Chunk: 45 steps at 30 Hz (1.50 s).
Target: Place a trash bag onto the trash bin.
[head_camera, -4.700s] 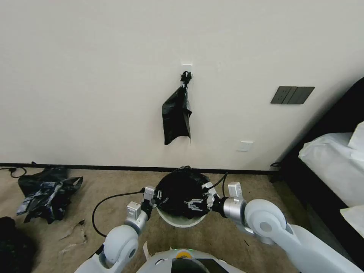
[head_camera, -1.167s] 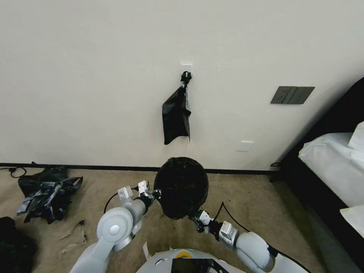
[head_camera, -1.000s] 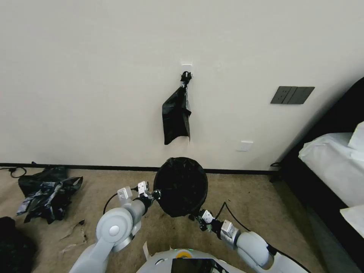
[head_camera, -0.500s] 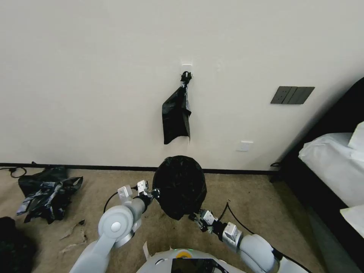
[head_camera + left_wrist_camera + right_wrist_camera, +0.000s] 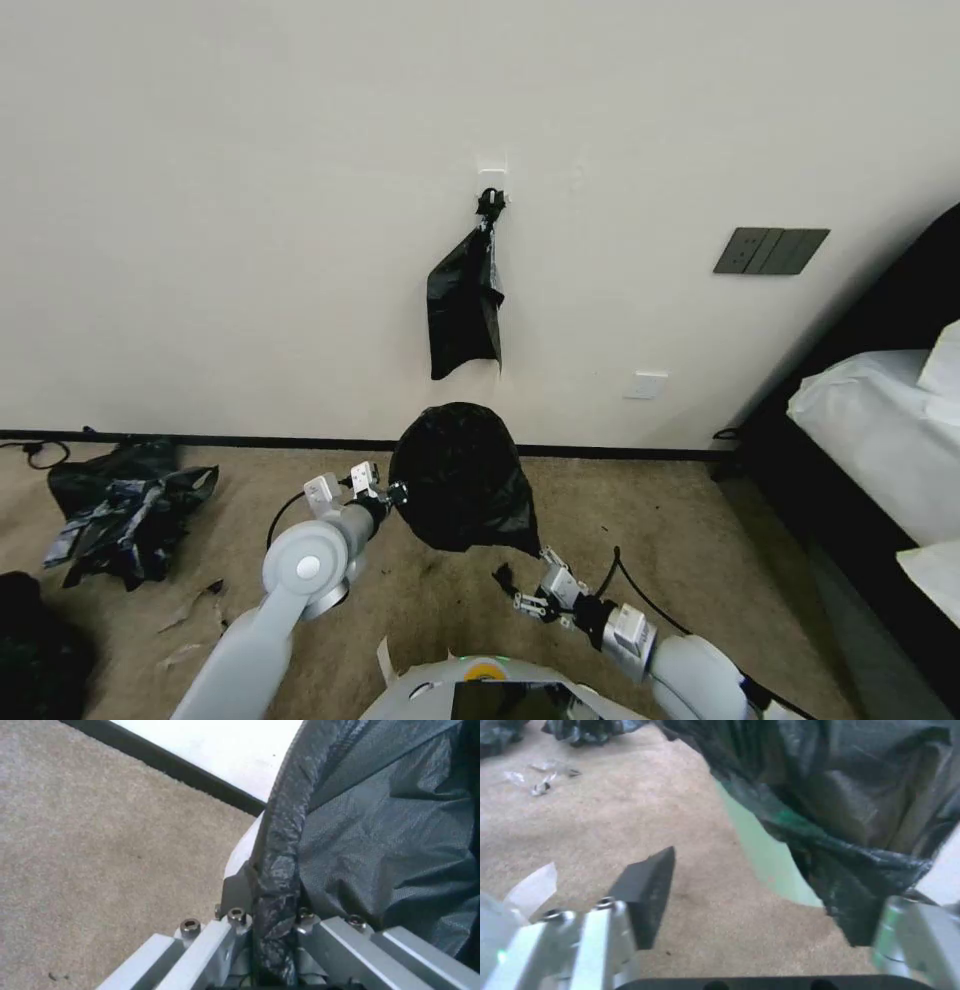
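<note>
The glossy black trash bag (image 5: 458, 478) is draped over the trash bin and hides it in the head view. The bin's cream wall (image 5: 243, 847) shows beside the bag's rolled edge (image 5: 280, 843) in the left wrist view. My left gripper (image 5: 392, 492) is at the bin's left side, shut on that rolled edge (image 5: 270, 900). My right gripper (image 5: 527, 572) is open near the floor, just in front of the bin. A loose bag corner (image 5: 860, 896) hangs by one finger, and the bin wall (image 5: 765, 851) shows behind it.
Another black bag (image 5: 465, 310) hangs from a wall hook above the bin. A black plastic pile with blue-grey patches (image 5: 125, 500) lies on the carpet at the left, with a dark bundle (image 5: 30, 640) nearer. A bed (image 5: 880, 430) stands at the right, and a cable (image 5: 640, 595) trails behind the right arm.
The bag now covers the bin, whose white front showed earlier. The right gripper has drawn back from the bag's lower edge toward me, open. The left gripper and the covered bin have shifted left.
</note>
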### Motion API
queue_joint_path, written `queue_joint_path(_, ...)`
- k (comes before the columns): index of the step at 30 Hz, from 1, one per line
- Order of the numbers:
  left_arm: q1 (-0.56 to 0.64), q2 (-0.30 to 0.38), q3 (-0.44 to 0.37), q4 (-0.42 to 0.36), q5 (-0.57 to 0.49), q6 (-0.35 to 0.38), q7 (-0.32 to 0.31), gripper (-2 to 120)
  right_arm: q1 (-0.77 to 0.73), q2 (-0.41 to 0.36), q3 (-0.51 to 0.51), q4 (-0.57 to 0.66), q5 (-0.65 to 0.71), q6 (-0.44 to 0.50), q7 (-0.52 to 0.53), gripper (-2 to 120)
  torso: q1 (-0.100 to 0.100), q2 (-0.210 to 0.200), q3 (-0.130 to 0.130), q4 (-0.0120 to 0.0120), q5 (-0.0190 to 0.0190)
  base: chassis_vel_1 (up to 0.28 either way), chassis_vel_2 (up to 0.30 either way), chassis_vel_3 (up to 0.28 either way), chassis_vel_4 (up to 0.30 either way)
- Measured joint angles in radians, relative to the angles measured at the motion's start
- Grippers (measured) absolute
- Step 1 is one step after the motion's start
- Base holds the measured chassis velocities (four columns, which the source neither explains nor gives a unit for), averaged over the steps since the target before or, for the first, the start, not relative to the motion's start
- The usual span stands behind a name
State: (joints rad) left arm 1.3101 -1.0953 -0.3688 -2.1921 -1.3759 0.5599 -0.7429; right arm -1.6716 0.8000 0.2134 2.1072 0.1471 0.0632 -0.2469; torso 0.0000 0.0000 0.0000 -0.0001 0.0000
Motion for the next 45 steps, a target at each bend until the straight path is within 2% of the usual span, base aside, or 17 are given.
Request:
queue_joint_path(7, -0.016, -0.004, -0.01, 0.028, 0.005, -0.016, 0.0, 0, -0.04, -0.001, 0.032, -0.004, -0.05, 0.124, -0.046, 99, 0.0, 0.0, 0.0, 0.0001, -0.0001, 0.0, 0.0, 0.0, 0.0)
queue_joint_path(10, -0.018, -0.001, -0.012, 0.032, 0.008, -0.021, 0.0, 0, -0.043, -0.001, 0.035, -0.014, -0.062, 0.158, -0.056, 100, 0.0, 0.0, 0.0, 0.0, -0.0001, 0.0, 0.0, 0.0, 0.0)
queue_joint_path(11, -0.018, 0.001, -0.015, 0.033, 0.012, -0.029, 0.0, 0, -0.043, 0.0, 0.043, -0.037, -0.078, 0.207, -0.066, 100, 0.0, 0.0, 0.0, 0.0, 0.0001, 0.0, 0.0, 0.0, 0.0)
queue_joint_path(14, -0.011, 0.002, -0.016, 0.029, 0.023, -0.033, 0.0, 0, -0.047, -0.001, 0.05, -0.047, -0.082, 0.222, -0.067, 100, 0.0, 0.0, 0.0, 0.0, 0.0001, 0.0, 0.0, 0.0, 0.0)
queue_joint_path(18, 0.016, -0.001, -0.005, 0.005, 0.115, -0.054, 0.028, 0, -0.06, -0.005, 0.057, -0.018, -0.035, 0.21, -0.032, 100, 0.0, 0.0, 0.0, 0.0, 0.0001, 0.0, 0.0, 0.0, 0.0)
queue_joint_path(21, 0.041, -0.012, 0.03, -0.003, 0.264, -0.093, 0.08, 0, -0.055, -0.007, 0.057, 0.061, 0.069, 0.142, 0.033, 100, 0.0, 0.0, 0.0, 0.0, -0.0001, 0.0, 0.0, 0.0, 0.0)
queue_joint_path(23, 0.045, -0.015, 0.038, -0.003, 0.289, -0.101, 0.085, 0, -0.052, -0.008, 0.057, 0.082, 0.095, 0.125, 0.048, 100, 0.0, 0.0, 0.0, 0.0002, 0.0, 0.0, 0.0, 0.0, 0.0)
queue_joint_path(26, 0.065, -0.029, 0.072, -0.007, 0.372, -0.126, 0.107, 0, -0.049, -0.019, 0.057, 0.173, 0.202, 0.025, 0.11, 86, 0.0, 0.0, 0.0, -0.0001, -0.0001, 0.0, 0.0, 0.0, 0.0)
queue_joint_path(28, 0.071, -0.032, 0.082, -0.009, 0.397, -0.134, 0.116, 0, -0.047, -0.022, 0.056, 0.195, 0.231, -0.003, 0.126, 83, 0.0, 0.0, 0.0, 0.0, 0.0, 0.0, 0.0, 0.0, 0.0)
queue_joint_path(30, 0.084, -0.036, 0.117, -0.015, 0.473, -0.159, 0.139, 0, -0.024, -0.025, 0.046, 0.254, 0.317, -0.086, 0.202, 73, 0.0, 0.0, 0.0, 0.0001, 0.0, 0.0, 0.0, 0.0, 0.0)
queue_joint_path(31, 0.084, -0.036, 0.117, -0.015, 0.473, -0.159, 0.139, 0, -0.024, -0.025, 0.046, 0.254, 0.317, -0.086, 0.202, 73, 0.0, 0.0, 0.0, 0.0001, 0.0, 0.0, 0.0, 0.0, 0.0)
queue_joint_path(32, 0.085, -0.038, 0.128, -0.017, 0.488, -0.165, 0.141, 0, -0.009, -0.024, 0.041, 0.276, 0.36, -0.13, 0.238, 68, 0.0, 0.0, 0.0, 0.0001, 0.0001, 0.0, 0.0, 0.0, 0.0)
queue_joint_path(34, 0.087, -0.039, 0.174, -0.022, 0.527, -0.177, 0.143, 0, 0.045, -0.016, 0.03, 0.342, 0.53, -0.293, 0.352, 58, 0.0, 0.0, 0.0, 0.0, 0.0, 0.0, 0.0, 0.0, 0.0)
queue_joint_path(36, 0.087, -0.04, 0.188, -0.022, 0.542, -0.181, 0.144, 0, 0.061, -0.013, 0.028, 0.356, 0.572, -0.34, 0.382, 56, 0.0, 0.0, 0.0, 0.0, 0.0, 0.0, 0.0, 0.0, 0.0)
queue_joint_path(38, 0.084, -0.044, 0.251, -0.017, 0.613, -0.196, 0.145, 0, 0.146, -0.008, 0.001, 0.388, 0.722, -0.502, 0.495, 44, 0.0, 0.0, 0.0, 0.0, 0.0, 0.0, 0.0, 0.0, 0.0)
queue_joint_path(39, 0.081, -0.046, 0.268, -0.015, 0.628, -0.199, 0.145, 0, 0.182, -0.009, -0.021, 0.386, 0.755, -0.534, 0.526, 39, 0.0, 0.0, 0.0, -0.0001, 0.0, 0.0, 0.0, 0.0, 0.0)
queue_joint_path(45, 0.062, -0.05, 0.335, -0.002, 0.684, -0.207, 0.129, 0, 0.393, 0.004, -0.148, 0.302, 0.884, -0.618, 0.672, 20, 0.0, 0.0, 0.0, 0.0001, 0.0, 0.0, 0.0, 0.0, 0.0)
